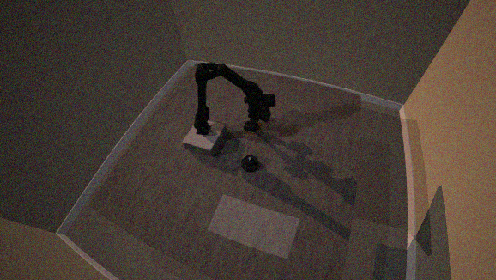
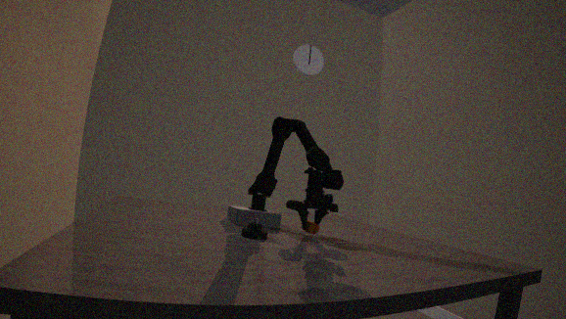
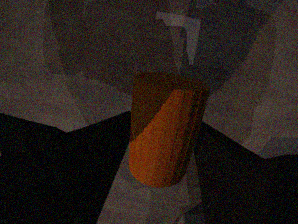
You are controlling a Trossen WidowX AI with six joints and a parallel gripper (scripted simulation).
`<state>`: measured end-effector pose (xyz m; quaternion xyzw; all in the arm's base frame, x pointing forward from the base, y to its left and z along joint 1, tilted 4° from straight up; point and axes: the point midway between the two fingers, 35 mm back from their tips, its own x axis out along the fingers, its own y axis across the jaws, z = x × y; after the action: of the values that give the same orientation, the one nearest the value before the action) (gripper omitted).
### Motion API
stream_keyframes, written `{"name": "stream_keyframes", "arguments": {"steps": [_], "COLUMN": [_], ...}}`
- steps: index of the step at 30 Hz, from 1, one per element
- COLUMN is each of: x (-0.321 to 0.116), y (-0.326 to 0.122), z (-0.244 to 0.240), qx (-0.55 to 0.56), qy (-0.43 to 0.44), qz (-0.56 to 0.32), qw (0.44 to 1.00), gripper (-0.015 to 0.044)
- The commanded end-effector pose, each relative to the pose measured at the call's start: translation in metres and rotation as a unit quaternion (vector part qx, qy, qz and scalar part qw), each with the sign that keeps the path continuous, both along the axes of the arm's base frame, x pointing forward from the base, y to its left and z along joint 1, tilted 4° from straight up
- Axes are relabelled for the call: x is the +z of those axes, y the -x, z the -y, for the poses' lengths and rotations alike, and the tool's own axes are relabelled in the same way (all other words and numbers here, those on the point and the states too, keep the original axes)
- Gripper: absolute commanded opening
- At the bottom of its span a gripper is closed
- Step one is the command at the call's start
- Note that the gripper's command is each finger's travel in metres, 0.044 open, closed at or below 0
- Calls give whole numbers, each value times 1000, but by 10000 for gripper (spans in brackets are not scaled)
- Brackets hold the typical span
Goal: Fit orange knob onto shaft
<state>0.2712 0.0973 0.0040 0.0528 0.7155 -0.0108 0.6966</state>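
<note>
The orange knob is held between the two dark fingers of my gripper, which is shut on it. In the wrist view the knob looks like a ridged cylinder; its underside hole is hidden. In the top view the fingers are dark and the knob barely shows. The knob hangs a little above the table, apart from the pedestal. The round black pedestal stands on the table, nearer the top camera than my gripper. A small light shaft stands on it; its flat side is too small to make out.
The arm's light base block is beside the pedestal, on the arm's side. A pale rectangle lies on the table, on the pedestal's other side. Long shadows of arm and pedestal cross the table. The light is dim.
</note>
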Motion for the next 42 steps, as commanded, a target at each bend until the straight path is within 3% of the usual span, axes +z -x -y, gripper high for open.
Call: {"name": "stream_keyframes", "arguments": {"steps": [1, 13, 26, 32, 42], "x": [1, 1, 1, 1, 1], "y": [0, 0, 0, 0, 0], "z": [0, 0, 1, 1, 1], "qx": [57, 178, 392, 413, 562], "qy": [0, -3, -8, -8, -12], "qz": [5, 12, 25, 26, 35], "qw": [998, 984, 920, 910, 826], "gripper": [179, 179, 179, 179, 179]}}
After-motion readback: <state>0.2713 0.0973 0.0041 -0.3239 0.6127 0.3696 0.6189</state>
